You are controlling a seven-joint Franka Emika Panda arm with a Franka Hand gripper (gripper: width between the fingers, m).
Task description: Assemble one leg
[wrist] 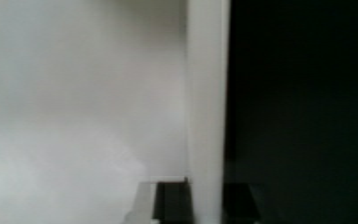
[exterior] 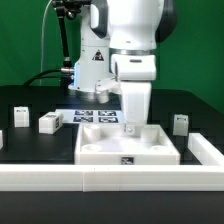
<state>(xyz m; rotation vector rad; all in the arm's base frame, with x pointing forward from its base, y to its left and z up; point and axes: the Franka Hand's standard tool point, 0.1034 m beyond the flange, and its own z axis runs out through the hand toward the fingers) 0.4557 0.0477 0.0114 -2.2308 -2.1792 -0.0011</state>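
White rimmed square plastic panel (exterior: pixel 100 152) lies under the gripper (exterior: pixel 135 122); grip unreadable; a skewed descent could strike the panel's rim, shoving it

We record the table (exterior: pixel 30 100) as black and the backdrop (exterior: pixel 20 40) as green. The robot arm (exterior: pixel 135 35) is white with black joint sections, and a small blue light (exterior: pixel 72 69) shows near its base. The panel (exterior: pixel 100 150) is white with a black-and-white tag on its front side; the front rail (exterior: pixel 110 178) is plain white. The leg (exterior: pixel 48 122) is white with a black-and-white square tag on one face; a second leg (exterior: pixel 180 124) is marked alike. The marker board (exterior: pixel 92 117) is white with black-and-white tags. In the wrist view we note an unidentified white surface (wrist: pixel 78 100) against a black area (wrist: pixel 309 100).
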